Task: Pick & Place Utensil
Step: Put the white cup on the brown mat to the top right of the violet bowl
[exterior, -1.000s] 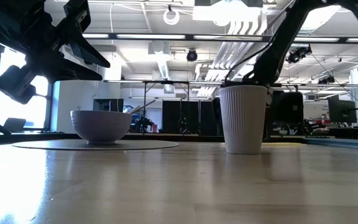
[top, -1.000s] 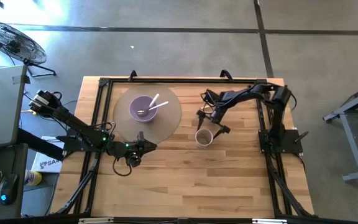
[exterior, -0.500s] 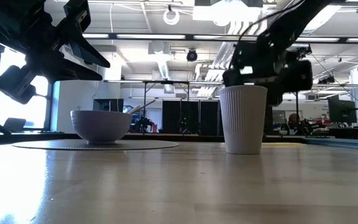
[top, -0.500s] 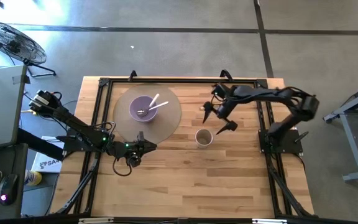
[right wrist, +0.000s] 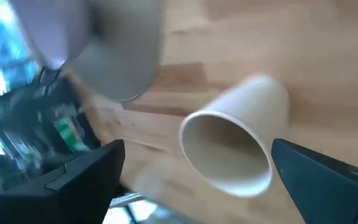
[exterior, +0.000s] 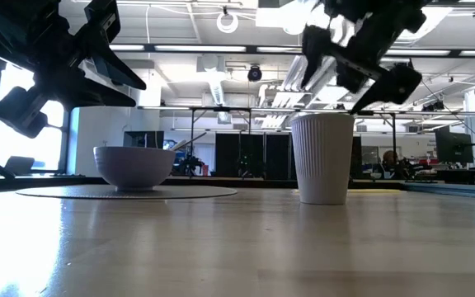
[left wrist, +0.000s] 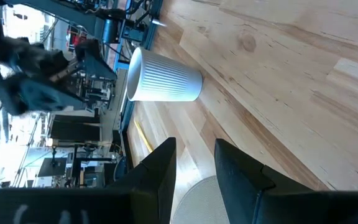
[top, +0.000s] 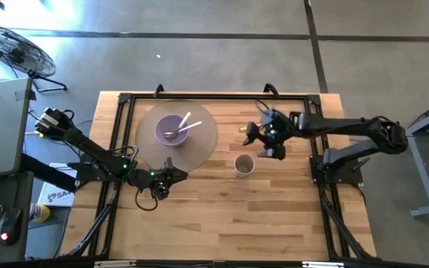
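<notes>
A ribbed white paper cup (top: 243,164) stands upright on its base on the wooden table; in the right wrist view the cup (right wrist: 235,146) looks empty. A lilac bowl (top: 171,130) sits on a round grey mat (top: 205,143), with two pale utensils (top: 187,123) leaning on its rim. My right gripper (top: 263,144) hovers open above the cup, a little to its far right, holding nothing. My left gripper (top: 171,176) waits near the mat's near edge, its fingers slightly apart (left wrist: 194,162).
A black frame (top: 121,141) runs along the table's left, far and right sides. The bowl (exterior: 134,167) and the cup (exterior: 323,158) stand well apart, with bare wood between them and across the near half of the table. A fan stands on the floor beyond the far left corner.
My right gripper has risen from just behind and over the cup to well above its rim, drawing slightly toward the table's right and far side while its arm stretched out flatter. It has stayed open. The cup, the bowl and the left arm have not moved.
</notes>
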Available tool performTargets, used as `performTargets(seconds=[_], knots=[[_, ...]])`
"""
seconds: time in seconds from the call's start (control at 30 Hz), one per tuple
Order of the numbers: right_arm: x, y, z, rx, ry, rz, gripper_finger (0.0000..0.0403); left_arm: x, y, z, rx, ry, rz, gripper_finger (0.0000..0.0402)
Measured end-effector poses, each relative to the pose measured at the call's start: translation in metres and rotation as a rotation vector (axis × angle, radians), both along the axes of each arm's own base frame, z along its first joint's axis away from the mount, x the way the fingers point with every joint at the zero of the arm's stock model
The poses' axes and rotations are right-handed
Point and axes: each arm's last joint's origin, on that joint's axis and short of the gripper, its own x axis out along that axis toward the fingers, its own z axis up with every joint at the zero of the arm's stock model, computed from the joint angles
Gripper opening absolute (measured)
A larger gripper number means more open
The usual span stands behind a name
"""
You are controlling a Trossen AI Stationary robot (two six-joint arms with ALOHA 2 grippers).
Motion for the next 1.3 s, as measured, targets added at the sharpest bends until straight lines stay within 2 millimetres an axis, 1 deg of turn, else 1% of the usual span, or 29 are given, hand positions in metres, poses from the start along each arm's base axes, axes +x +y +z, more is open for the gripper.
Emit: performTargets(seconds=[0.07,0.13,0.23,0.3,0.4,0.47,0.57,0.63,0.77,0.9,0.97,1.03,1.2,1.3], knots=[[0.0,0.013,0.005,-0.168,-0.024,0.074,0.04,0.0,0.0,0.0,0.0,0.0,0.0,0.0106],[-0.002,0.026,0.008,-0.268,-0.012,0.106,0.04,0.0,0.0,0.0,0.0,0.0,0.0,0.0106],[-0.005,0.046,0.005,-0.281,0.032,0.146,0.04,0.0,0.0,0.0,0.0,0.0,0.0,0.0106],[-0.005,0.057,0.005,-0.283,0.022,0.191,0.04,0.0,0.0,0.0,0.0,0.0,0.0,0.0106],[-0.008,0.07,0.003,-0.369,0.05,0.271,0.04,0.0,0.0,0.0,0.0,0.0,0.0,0.0106],[-0.011,0.079,0.002,-0.479,0.074,0.327,0.04,0.0,0.0,0.0,0.0,0.0,0.0,0.0106],[-0.02,0.088,-0.002,-0.683,0.172,0.437,0.04,0.0,0.0,0.0,0.0,0.0,0.0,0.0106],[-0.027,0.094,-0.004,-0.763,0.229,0.484,0.04,0.0,0.0,0.0,0.0,0.0,0.0,0.0106],[-0.04,0.109,-0.006,-0.905,0.296,0.492,0.0399,0.0,0.0,0.0,0.0,0.0,0.0,0.0106],[-0.043,0.123,-0.011,-1.162,0.256,0.501,0.04,0.0,0.0,0.0,0.0,0.0,0.0,0.0106],[-0.045,0.129,-0.021,-1.223,0.225,0.497,0.0399,0.0,0.0,0.0,0.0,0.0,0.0,0.0106],[-0.049,0.134,-0.034,-1.242,0.194,0.495,0.0398,0.0,0.0,0.0,0.0,0.0,0.0,0.0106],[-0.062,0.135,-0.079,-1.247,0.122,0.483,0.0397,0.0,0.0,0.0,0.0,0.0,0.0,0.0106],[-0.07,0.134,-0.102,-1.237,0.055,0.516,0.0397,0.0,0.0,0.0,0.0,0.0,0.0,0.0106]])
